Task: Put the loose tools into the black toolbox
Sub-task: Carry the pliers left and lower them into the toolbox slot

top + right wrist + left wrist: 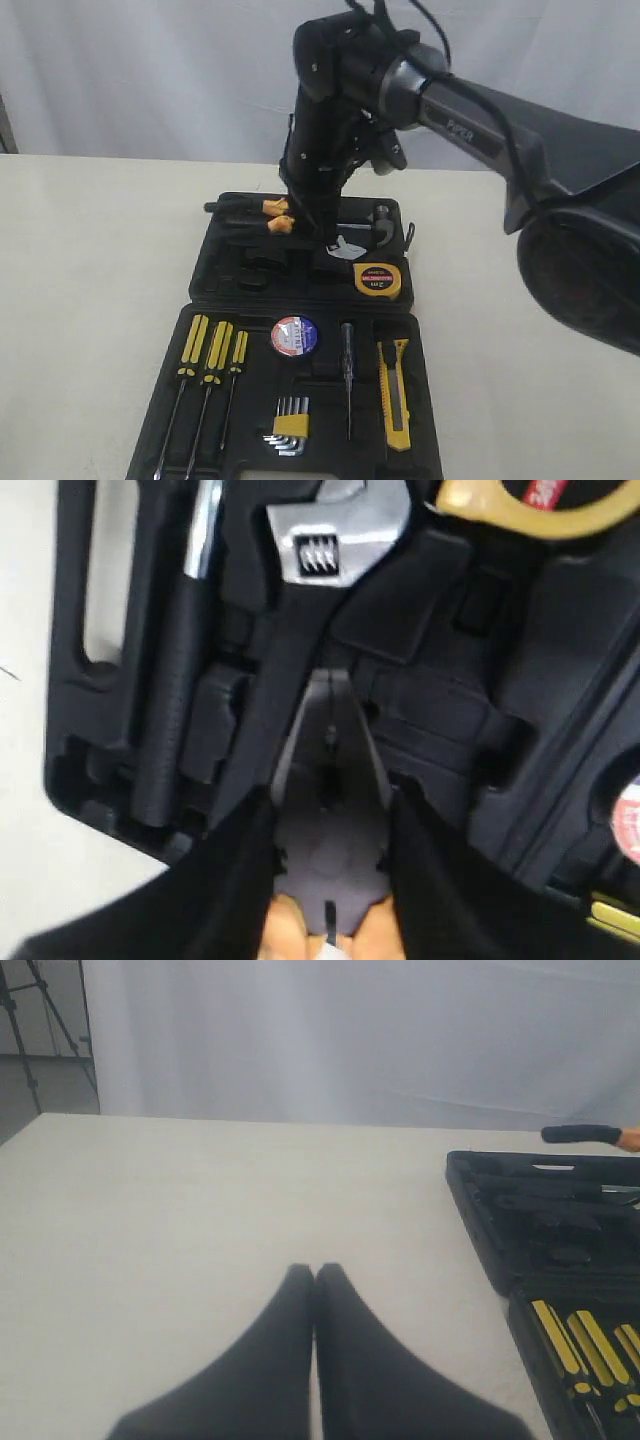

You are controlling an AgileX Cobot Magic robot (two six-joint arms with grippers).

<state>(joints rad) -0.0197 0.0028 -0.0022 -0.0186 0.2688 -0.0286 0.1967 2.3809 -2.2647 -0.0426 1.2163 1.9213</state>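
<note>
**A:** Over the far half of the black toolbox [203, 262], pinching the orange-handled pliers [275, 208] in the right gripper [330, 820]. Clamped across the grey head, close to the pivot.

**B:** Why by the head and not the handles?

**A:** Probably to leave the long handles free and level for lowering flat into a shaped recess. Poking out past the case's edge at present, so not seated yet.

**B:** And the other loose tools?

**A:** Already lying inside, by the look of it. Can make out the black tape roll [295, 335] in a round recess of the near half, the yellow-black utility knife [395, 395] in a slot on that same half, and the round yellow tape measure [378, 280] on the far half, just beside the arm. Cannot tell how snugly.

**B:** Left gripper [315, 1280]?

**A:** Hanging over bare table [90, 300], off to the side of the case, fingertips pressed together on nothing. Likely held clear to leave the work to the other arm.

**B:** Anything to watch?

**A:** Crowded in there: a hammer [170, 700] and an adjustable wrench [325, 540] just beside the pliers' nose. Worth lining up with an empty recess before letting go; otherwise could end up resting on the wrench handle. No reason to touch the yellow-handled screwdrivers [210, 350] or the hex key set [288, 425], both sitting in slots of the near half.
</note>
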